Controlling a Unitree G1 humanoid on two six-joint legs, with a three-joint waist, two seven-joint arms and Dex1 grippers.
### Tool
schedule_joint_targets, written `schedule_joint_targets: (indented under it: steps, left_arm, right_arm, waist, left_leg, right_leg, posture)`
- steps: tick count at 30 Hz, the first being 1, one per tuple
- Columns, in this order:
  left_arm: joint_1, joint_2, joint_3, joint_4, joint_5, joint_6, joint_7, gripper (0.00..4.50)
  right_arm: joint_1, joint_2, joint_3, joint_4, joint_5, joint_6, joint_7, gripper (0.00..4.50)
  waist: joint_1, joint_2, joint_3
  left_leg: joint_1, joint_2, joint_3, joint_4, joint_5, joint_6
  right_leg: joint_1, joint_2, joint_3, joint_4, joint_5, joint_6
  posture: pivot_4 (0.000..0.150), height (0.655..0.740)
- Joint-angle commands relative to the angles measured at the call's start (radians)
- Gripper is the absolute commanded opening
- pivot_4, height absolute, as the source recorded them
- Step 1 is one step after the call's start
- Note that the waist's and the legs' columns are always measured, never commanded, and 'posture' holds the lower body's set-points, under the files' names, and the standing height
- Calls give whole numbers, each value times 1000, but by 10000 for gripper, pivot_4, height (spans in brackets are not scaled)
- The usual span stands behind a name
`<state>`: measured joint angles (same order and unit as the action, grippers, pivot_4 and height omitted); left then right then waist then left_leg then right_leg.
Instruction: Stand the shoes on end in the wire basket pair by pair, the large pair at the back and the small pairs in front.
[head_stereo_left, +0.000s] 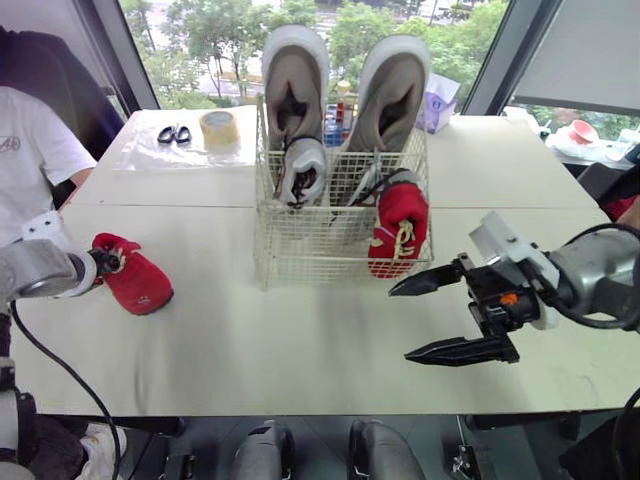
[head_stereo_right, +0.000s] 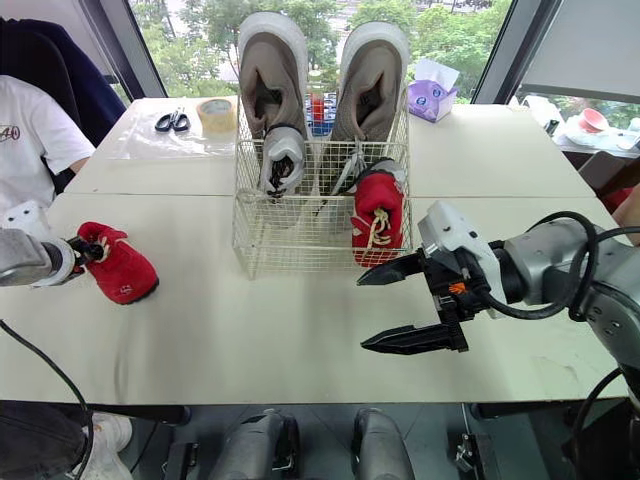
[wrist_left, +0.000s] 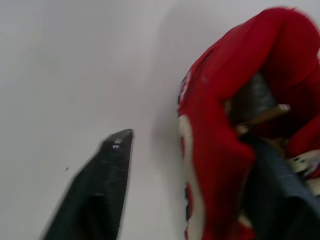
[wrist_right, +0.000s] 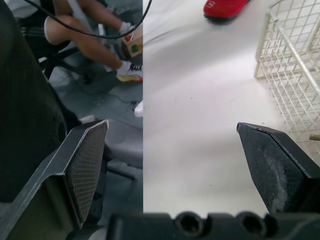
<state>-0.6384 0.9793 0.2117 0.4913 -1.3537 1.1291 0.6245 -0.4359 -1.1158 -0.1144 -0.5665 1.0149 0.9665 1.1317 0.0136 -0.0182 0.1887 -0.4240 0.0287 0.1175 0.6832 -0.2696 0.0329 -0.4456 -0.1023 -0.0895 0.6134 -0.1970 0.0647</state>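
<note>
My two head cameras sit side by side above the tabletop (head_stereo_left: 300, 340), looking forward and down. Both take in the wire basket (head_stereo_left: 300, 250) and both my arms, the right eye's picture shifted slightly sideways. My left wrist camera looks along my left hand (head_stereo_left: 103, 263) from very close to a red shoe (wrist_left: 215, 150), probably aimed down at the tabletop. My right wrist camera looks low across the tabletop between the spread fingers of my right hand (wrist_right: 172, 125), toward my left side. It shares the basket's corner and that red shoe with the head views.
</note>
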Motion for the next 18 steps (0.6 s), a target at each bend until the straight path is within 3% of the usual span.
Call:
schedule_joint_targets:
  steps: [1,3,4,11,15,18]
  left_arm:
    - [-8,-21,26,32,119,43,-30,10152]
    - [-16,-34,70,36,145,66,-26,1288]
    - [-20,-38,90,36,161,79,-28,244]
    - [-54,-46,287,-86,192,151,35,244]
    - [-107,83,38,-512,470,-116,-286,244]
    - [-149,-59,79,-713,490,-293,-340,244]
  right_arm:
    - [18,-8,-55,-27,32,1,-15,45000]
    - [21,-7,-59,-22,36,1,-16,45000]
    - [21,-7,-59,-19,34,0,-16,45000]
    - [-17,-5,-10,10,-21,-38,18,45000]
    - [-78,-9,41,81,-88,-73,67,45000]
    - [-144,-8,80,123,-122,-94,118,45000]
  waist:
    - [-2,0,0]
    - [-3,1,0]
    - [-3,1,0]
    - [-3,-1,0]
    - [1,-16,2]
    - [22,-13,0]
  left_leg:
    - [0,0,0,0,0,0]
    - [1,1,0,0,0,0]
    - [2,2,0,0,0,-1]
    - [0,2,-1,0,0,-2]
    - [-4,2,-3,0,4,-11]
    - [-9,0,-5,0,5,-13]
  right_leg:
    - [0,-1,0,0,0,0]
    - [0,-1,1,1,0,0]
    - [0,0,1,1,0,0]
    - [-1,-1,0,1,0,0]
    - [-3,-1,-2,1,1,-2]
    - [-7,-5,-4,-2,2,-5]
  posture:
    - [1500,7400]
    - [1500,7400]
    - [1500,7400]
    - [1500,7400]
    - [1500,7400]
    - [1500,7400]
